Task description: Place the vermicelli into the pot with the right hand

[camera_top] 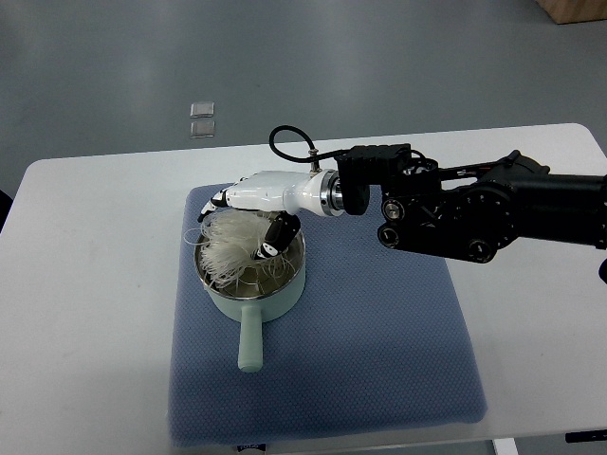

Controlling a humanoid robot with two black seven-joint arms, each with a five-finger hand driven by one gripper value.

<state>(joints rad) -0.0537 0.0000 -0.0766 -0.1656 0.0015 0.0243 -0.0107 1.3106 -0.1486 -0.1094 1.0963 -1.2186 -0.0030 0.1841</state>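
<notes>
From my feed I see a grey floor behind a white table (85,284), with a blue mat (379,341) spread across its middle. On the mat's left part stands a pale green pot (248,301), its handle pointing toward my side of the table. My right hand (254,210) reaches in from the right edge on a black arm (474,213) and sits over the pot's far rim, white fingers (277,237) curled down around a tangled bundle of white vermicelli (228,248). The bundle hangs partly inside the pot, with loose strands spilling over the left rim. I cannot tell whether the strands touch the pot's bottom. Two small clear squares (202,118) lie on the floor beyond the table.
</notes>
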